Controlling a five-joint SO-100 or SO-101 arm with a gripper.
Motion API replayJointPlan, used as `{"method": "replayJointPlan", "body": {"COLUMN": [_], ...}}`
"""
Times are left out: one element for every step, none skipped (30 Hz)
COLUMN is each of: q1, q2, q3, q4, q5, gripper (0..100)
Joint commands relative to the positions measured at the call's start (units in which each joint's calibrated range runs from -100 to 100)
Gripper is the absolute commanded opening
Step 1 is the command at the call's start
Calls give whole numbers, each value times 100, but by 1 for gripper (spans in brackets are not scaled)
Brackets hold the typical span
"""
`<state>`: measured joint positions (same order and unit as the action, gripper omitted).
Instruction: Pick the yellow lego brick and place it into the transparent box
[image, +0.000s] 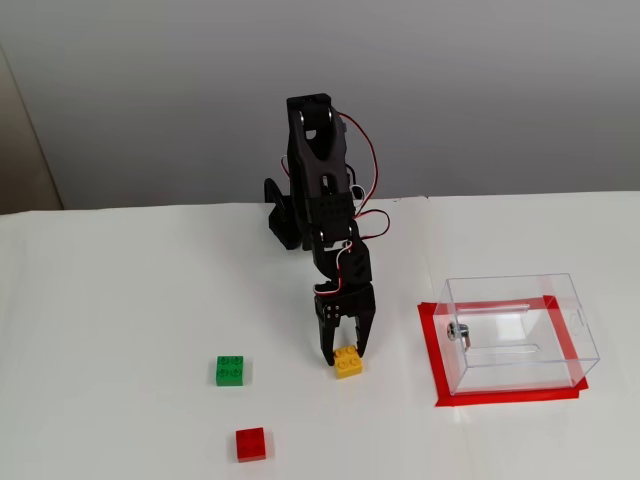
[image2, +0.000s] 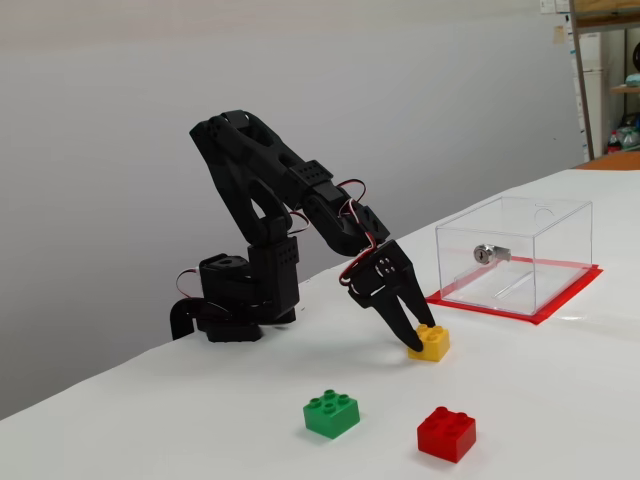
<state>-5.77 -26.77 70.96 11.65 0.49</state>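
The white table (image: 120, 300) carries everything. My black arm (image: 320, 190) rises from its base at the back edge and bends down toward the middle. To the right in a fixed view, the transparent box (image: 520, 330) sits on a red taped rectangle (image: 436, 360), a small metal fitting (image: 458, 332) on its left wall; nothing shows inside it.

My gripper (image: 343, 358) reaches down with its jaws drawn narrow against the yellow lego brick (image: 349, 363), fingertips touching its rear side in both fixed views. The brick rests on the table, well apart from the box. I cannot tell whether the grip is firm.

A green brick (image: 229, 370) lies to the left, and a red brick (image: 250, 443) lies nearer the front edge.
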Motion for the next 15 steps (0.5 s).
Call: {"method": "replayJointPlan", "body": {"q1": [-11, -26, -85, -129, -174, -225, -284, -329, -373, -425, -491, -558, -632, -713, -795], "q2": [-94, -111, -187, -323, -510, -713, -926, -1121, -1316, -1511, -1698, -1884, -2071, -2258, -2410], "q3": [-243, -243, -252, -252, -243, -225, -207, -197, -179, -170, -161, -170, -216, -261, -333], "q4": [10, 18, 18, 18, 27, 27, 27, 27, 36, 36, 44, 88, 210, 332, 445], "q5": [-12, -12, -12, -12, -12, -12, -12, -12, -12, -12, -12, -7, 14, 29, 29], "gripper": [13, 13, 13, 13, 13, 13, 13, 13, 13, 13, 13, 13, 13, 13, 13]}}
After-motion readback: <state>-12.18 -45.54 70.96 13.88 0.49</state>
